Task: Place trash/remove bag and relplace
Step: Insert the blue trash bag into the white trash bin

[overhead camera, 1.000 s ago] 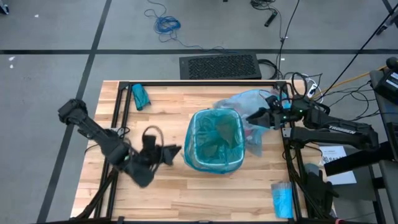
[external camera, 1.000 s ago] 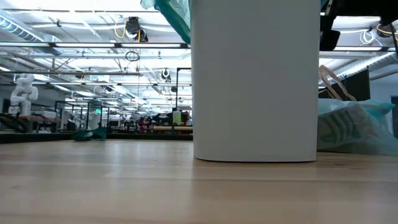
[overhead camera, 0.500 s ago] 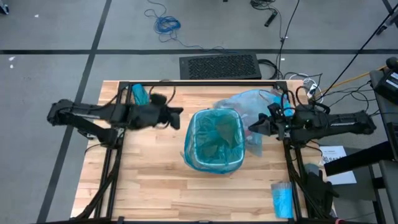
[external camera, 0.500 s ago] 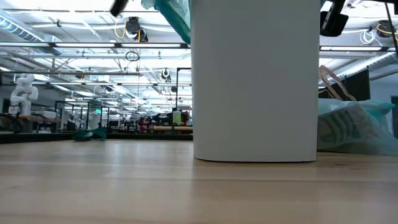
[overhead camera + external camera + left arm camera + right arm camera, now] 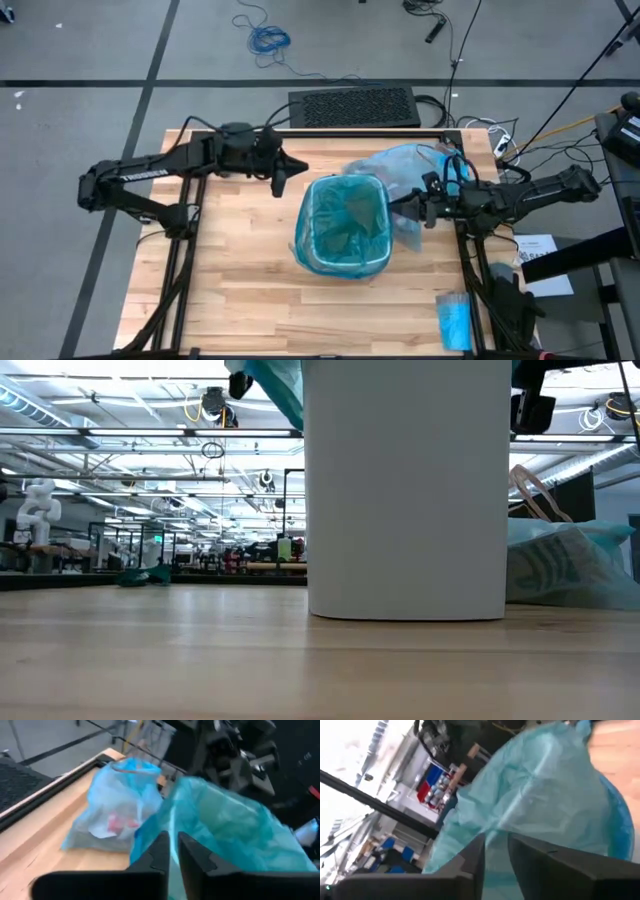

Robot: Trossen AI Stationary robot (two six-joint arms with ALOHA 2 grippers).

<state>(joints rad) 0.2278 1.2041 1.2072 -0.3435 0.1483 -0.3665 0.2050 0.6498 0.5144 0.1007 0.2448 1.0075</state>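
Left gripper (image 5: 281, 180) swung from table's near-left to bin (image 5: 343, 228) far-left rim; right gripper (image 5: 407, 207) neared bin.

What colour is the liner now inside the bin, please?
Teal-green liner, clearest in the high view.

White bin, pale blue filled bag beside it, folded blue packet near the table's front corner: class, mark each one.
white bin (image 5: 405, 490): low view, middle of its front wall.
pale blue filled bag (image 5: 405, 165): high view, its bulging top.
folded blue packet (image 5: 454, 322): high view, its middle.

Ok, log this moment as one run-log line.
left gripper: at bin's far-left rim, beside teal liner | right gripper: at right rim, on liner | pale blue bag: filled, behind white bin
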